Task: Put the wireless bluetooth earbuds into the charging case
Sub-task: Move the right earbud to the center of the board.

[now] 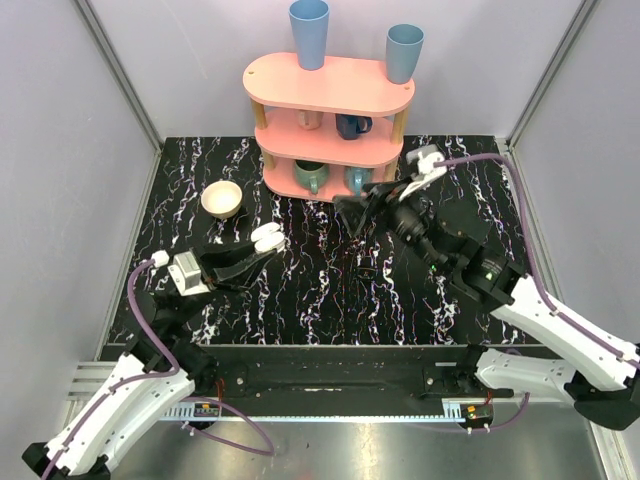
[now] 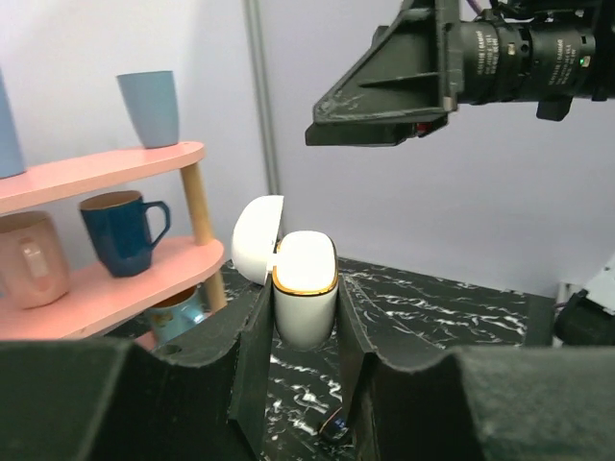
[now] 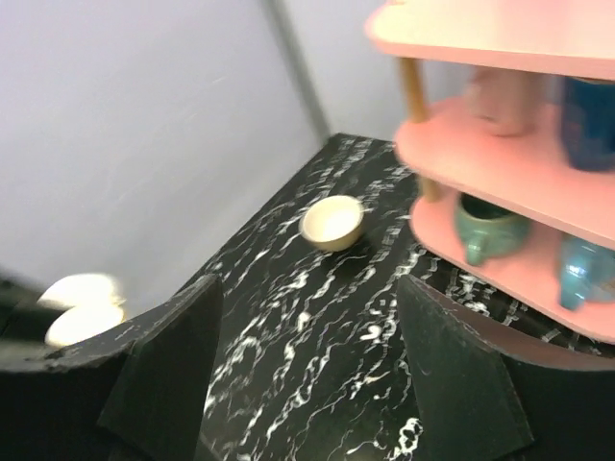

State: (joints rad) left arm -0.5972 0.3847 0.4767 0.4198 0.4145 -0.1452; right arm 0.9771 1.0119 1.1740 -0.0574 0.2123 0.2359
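My left gripper [image 1: 262,246] is shut on the white charging case [image 1: 268,238] and holds it above the table. In the left wrist view the case [image 2: 306,300] stands upright between the fingers [image 2: 252,365], with its lid [image 2: 257,237] flipped open to the left and a gold rim at the opening. A small dark object [image 2: 333,424] lies on the table below the jaws; I cannot tell whether it is an earbud. My right gripper [image 1: 356,212] is open and empty, raised in front of the shelf. In the right wrist view [image 3: 307,384] the case [image 3: 82,305] shows blurred at the far left.
A pink three-tier shelf [image 1: 330,85] with mugs stands at the back, two blue cups on top. A cream bowl [image 1: 221,198] sits left of it and also shows in the right wrist view [image 3: 332,222]. Grey walls enclose the black marbled table [image 1: 320,300].
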